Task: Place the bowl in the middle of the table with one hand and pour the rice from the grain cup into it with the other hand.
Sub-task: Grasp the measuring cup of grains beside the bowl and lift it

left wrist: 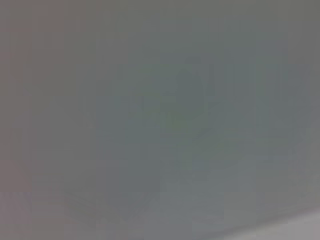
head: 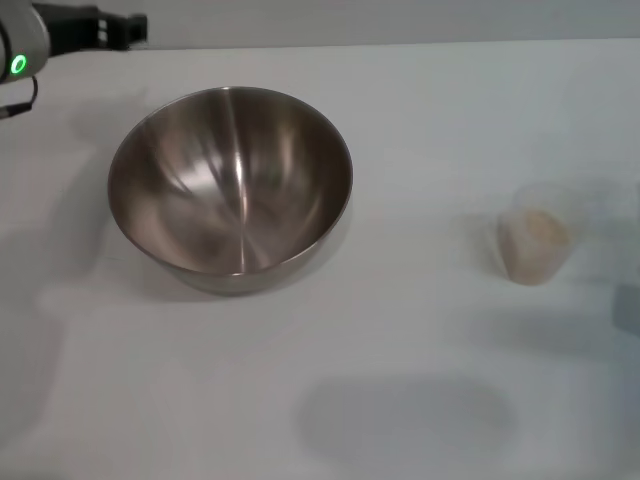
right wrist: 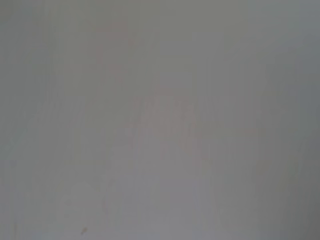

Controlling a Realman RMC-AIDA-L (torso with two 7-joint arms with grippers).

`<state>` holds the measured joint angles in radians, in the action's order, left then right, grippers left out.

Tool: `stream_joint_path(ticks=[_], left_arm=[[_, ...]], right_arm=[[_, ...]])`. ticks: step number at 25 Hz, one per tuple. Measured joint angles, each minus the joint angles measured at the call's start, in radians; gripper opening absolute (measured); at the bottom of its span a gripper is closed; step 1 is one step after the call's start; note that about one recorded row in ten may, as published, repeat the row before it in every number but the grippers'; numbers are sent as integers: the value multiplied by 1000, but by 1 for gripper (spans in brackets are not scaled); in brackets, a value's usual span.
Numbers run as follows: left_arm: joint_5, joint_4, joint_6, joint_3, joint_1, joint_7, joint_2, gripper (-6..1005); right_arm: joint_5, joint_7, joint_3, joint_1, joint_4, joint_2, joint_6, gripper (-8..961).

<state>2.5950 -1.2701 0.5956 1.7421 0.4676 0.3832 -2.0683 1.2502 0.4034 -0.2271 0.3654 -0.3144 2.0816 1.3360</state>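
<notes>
The large round bowl of brushed stainless steel (head: 231, 188) stands upright on the plain white matte table (head: 400, 400), left of the centre in the head view, and its shiny inside is empty. The small frosted clear plastic grain cup (head: 538, 243) stands upright well apart from it, on the right side of the table, with the pale beige rice (head: 540, 235) sitting in it as a fine mass. The relation that matters for the coming move is this: the bowl lies on the left side, in front of and to the right of the left arm (head: 70, 35), of which only a dark part with a green light shows at the far left corner of the table, while the cup lies on the right side, where the right arm would reach it more easily. So I judge that the left arm is the nearer one for shifting the bowl toward the middle, and the right arm for lifting and tipping the cup. The left gripper itself is in view at the far left corner, but I cannot tell if it is released or clenched; nor can I tell this for the right gripper. Both wrist views show only a blurred pale surface, probably the table, with nothing held in front of them
</notes>
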Motion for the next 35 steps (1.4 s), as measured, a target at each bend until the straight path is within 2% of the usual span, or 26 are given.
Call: stream_joint_path(ticks=[5, 9, 14, 21, 27, 32, 35], left_arm=[[-9, -40, -196, -96, -88, 3, 1, 487], [-37, -33, -272, -108, -112, -3, 1, 462], [-106, -4, -292, -103, -117, 5, 5, 432], [-106, -5, -320, -125, -128, 9, 4, 390], [-114, -9, -336, -123, -129, -2, 3, 404], [-122, -9, -361, -119, -140, -12, 3, 472], [-123, -13, -397, -130, -152, -7, 2, 613]], right_arm=[[0, 0, 1, 2, 0, 0, 0, 641], [0, 0, 2, 4, -2, 0, 0, 641], [0, 0, 0, 6, -2, 0, 1, 641], [0, 2, -2, 13, -2, -1, 2, 641], [0, 3, -4, 15, -2, -2, 0, 640], [0, 3, -1, 15, -2, -3, 0, 640], [0, 3, 2, 11, -13, -3, -1, 640]])
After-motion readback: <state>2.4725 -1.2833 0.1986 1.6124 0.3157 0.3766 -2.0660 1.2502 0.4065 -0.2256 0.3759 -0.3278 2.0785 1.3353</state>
